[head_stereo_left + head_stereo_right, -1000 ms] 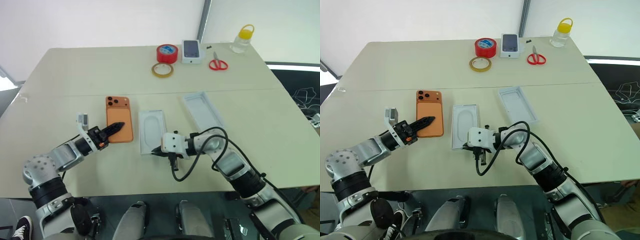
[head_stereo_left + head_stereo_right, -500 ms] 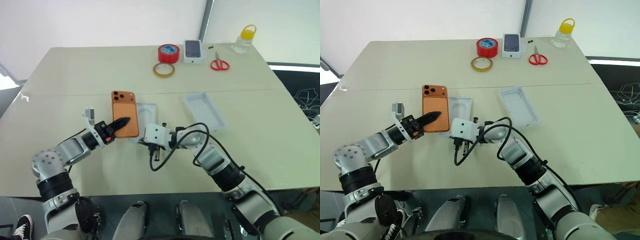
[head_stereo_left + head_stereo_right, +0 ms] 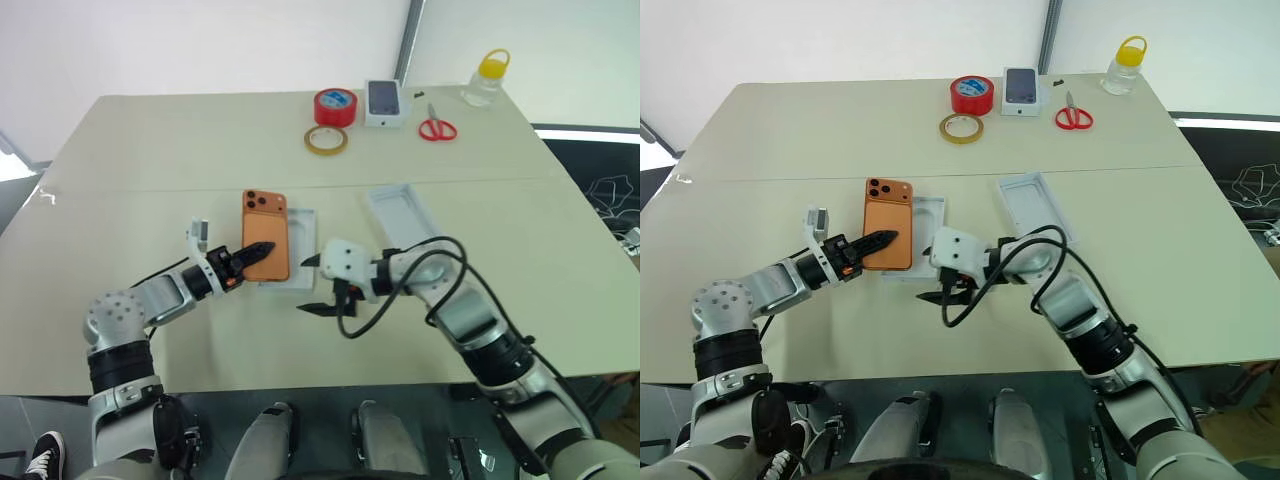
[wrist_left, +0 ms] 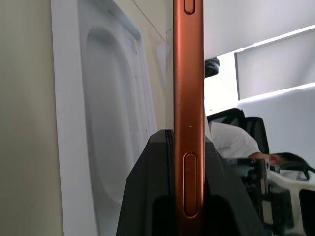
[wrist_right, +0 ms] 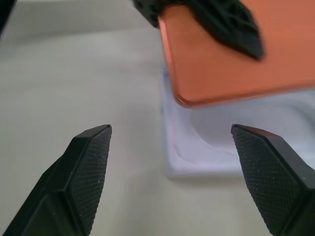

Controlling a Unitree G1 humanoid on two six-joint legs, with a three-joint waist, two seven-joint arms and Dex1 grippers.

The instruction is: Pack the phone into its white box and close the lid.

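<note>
My left gripper (image 3: 256, 250) is shut on the near end of the orange phone (image 3: 265, 232), holding it flat just above the table. The phone's right part overlaps a thin white insert (image 3: 303, 250) with a rounded recess. In the left wrist view the phone's edge (image 4: 188, 88) runs up between my fingers (image 4: 147, 196), with the insert (image 4: 103, 123) beside it. My right gripper (image 3: 312, 285) stands open at the insert's near right corner, holding nothing. A white shell that I take for the lid (image 3: 405, 215) lies open side up further right. The white box is at the table's far edge.
Along the table's far edge stand a red tape roll (image 3: 335, 106), a yellowish tape ring (image 3: 326, 139), a small white box with a dark phone picture (image 3: 385, 102), red scissors (image 3: 437, 128) and a yellow-capped bottle (image 3: 483, 80).
My left gripper carried the phone to the right, over the insert's left side. My right gripper, shut at the insert's near edge before, has opened wide and lifted off it.
</note>
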